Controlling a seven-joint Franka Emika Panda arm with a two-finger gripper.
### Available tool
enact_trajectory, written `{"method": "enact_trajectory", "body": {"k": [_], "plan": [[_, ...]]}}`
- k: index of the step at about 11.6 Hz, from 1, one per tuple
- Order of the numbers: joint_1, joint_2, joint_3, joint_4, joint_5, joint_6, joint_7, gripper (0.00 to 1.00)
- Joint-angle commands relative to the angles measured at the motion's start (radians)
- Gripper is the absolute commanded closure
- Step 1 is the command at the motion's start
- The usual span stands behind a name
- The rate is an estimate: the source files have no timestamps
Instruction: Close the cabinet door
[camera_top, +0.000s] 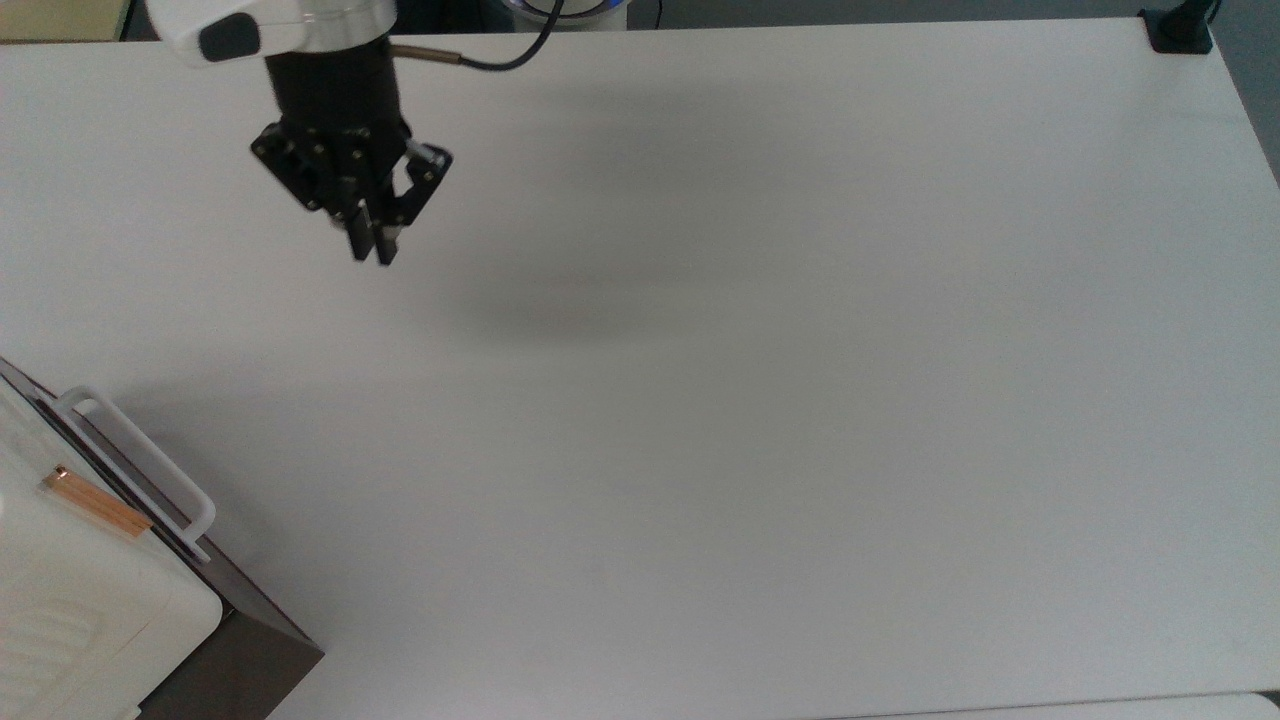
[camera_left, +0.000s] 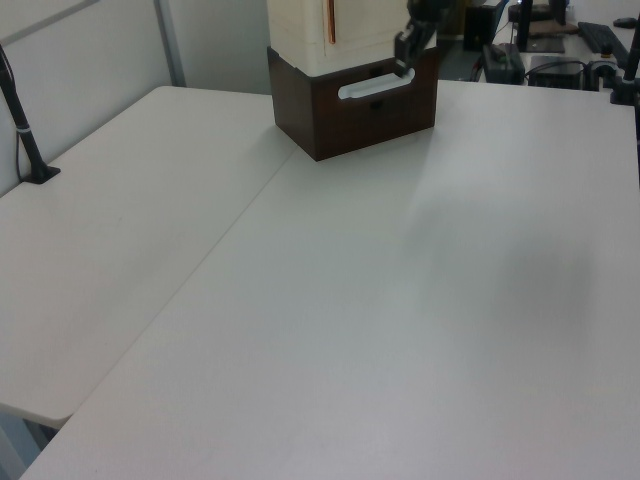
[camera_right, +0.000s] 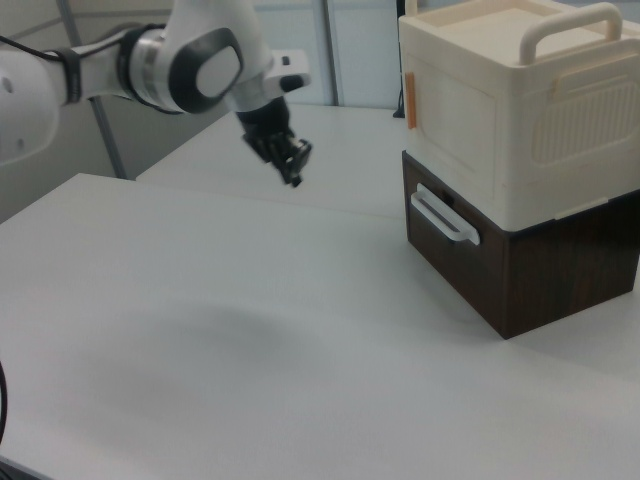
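White laminate made up the surface (camera_top: 800, 400), broad and bare. The cabinet (camera_right: 510, 150) stood at its edge, in the top view's lower left corner and at the right view's right: a cream-white box with a ribbed side and a top handle, over a dark brown base (camera_right: 520, 270) with a white bar handle (camera_right: 443, 218). The door (camera_right: 445, 110) lay flush in the cabinet's front, its white face outward, with the copper strip (camera_right: 410, 100) running along one edge; no gap or cream interior showed in any view. So the door looked shut, and I judged the closing step done.

The arm (camera_right: 150, 60) reached in from the right view's left, and the hand (camera_top: 370, 240) hung above the bare surface, well apart from the cabinet. Its fingers (camera_top: 360, 235) were slightly apart and pinched nothing.

By my reading, the step in hand was the retreat after the push. The next move seemed to call for little: lifting clear and parking away from the cabinet, without brushing the door or the bar handle.
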Motion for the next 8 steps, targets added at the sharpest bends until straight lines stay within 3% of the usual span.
{"method": "enact_trajectory", "body": {"k": [1, 3, 8], "plan": [[0.073, -0.176, -0.006, -0.162, 0.01, -0.298, 0.021, 0.0], [0.083, -0.201, -0.014, -0.154, 0.01, -0.389, 0.02, 0.0], [0.061, -0.2, -0.02, -0.123, 0.008, -0.437, 0.023, 0.0]]}}
